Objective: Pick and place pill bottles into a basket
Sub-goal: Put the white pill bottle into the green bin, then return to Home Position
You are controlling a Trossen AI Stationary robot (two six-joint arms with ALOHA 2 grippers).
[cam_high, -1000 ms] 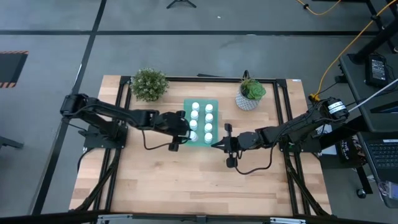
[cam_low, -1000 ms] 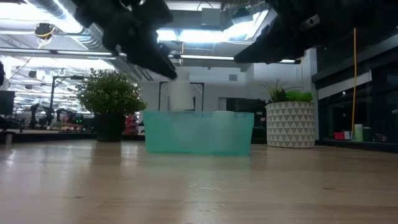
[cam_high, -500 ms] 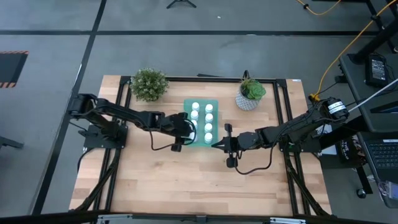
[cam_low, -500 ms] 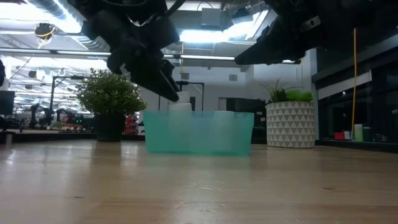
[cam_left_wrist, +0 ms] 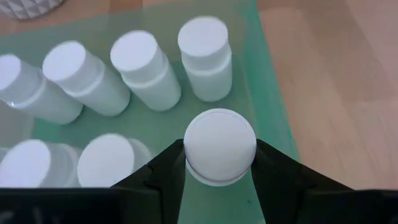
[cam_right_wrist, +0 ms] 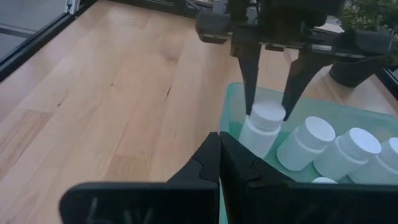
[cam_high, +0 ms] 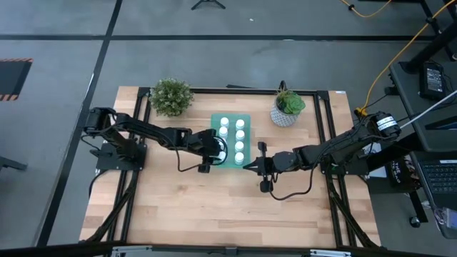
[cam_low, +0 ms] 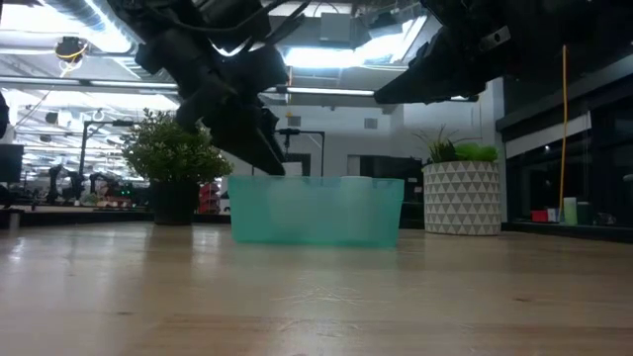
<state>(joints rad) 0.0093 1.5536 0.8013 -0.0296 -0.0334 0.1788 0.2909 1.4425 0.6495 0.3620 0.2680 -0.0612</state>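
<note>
Left gripper (cam_left_wrist: 219, 163): reaches in over the near-left corner of the basket (cam_high: 245, 118); fingers (cam_right_wrist: 250, 74) straddle one pill bottle (cam_left_wrist: 219, 149), one on each side of its round cap; fingertips lie against the cap sides in the left wrist view; jaws partly apart, as wide as the cap; cannot tell whether they press or merely flank it
Gripped-zone bottle: upright inside the basket, in the corner nearest the left arm; its base appears to sit on the basket floor in the right wrist view, though not certain
Other pill bottles (cam_left_wrist: 204, 57): stand upright in the basket in two rows; four caps visible in the far row from the left wrist view, two more in the near row beside the flanked one; white caps, white bodies; neighbours close together, some touching
Basket: translucent teal tray, mid-table between the two plants; in the low view a bottle shows faintly through its front wall (cam_low: 316, 210)
Right gripper (cam_right_wrist: 219, 163): hovers just off the basket's right-hand near corner, above the wood; fingers pressed together, nothing between them; points toward the basket and the left gripper
Table (cam_high: 214, 207): pale wooden planks; front half bare
Bushy plant (cam_high: 171, 96): dark pot, back left of the basket, apart from it
Succulent in patterned white pot (cam_high: 287, 109): back right of the basket, near it, not touching
</note>
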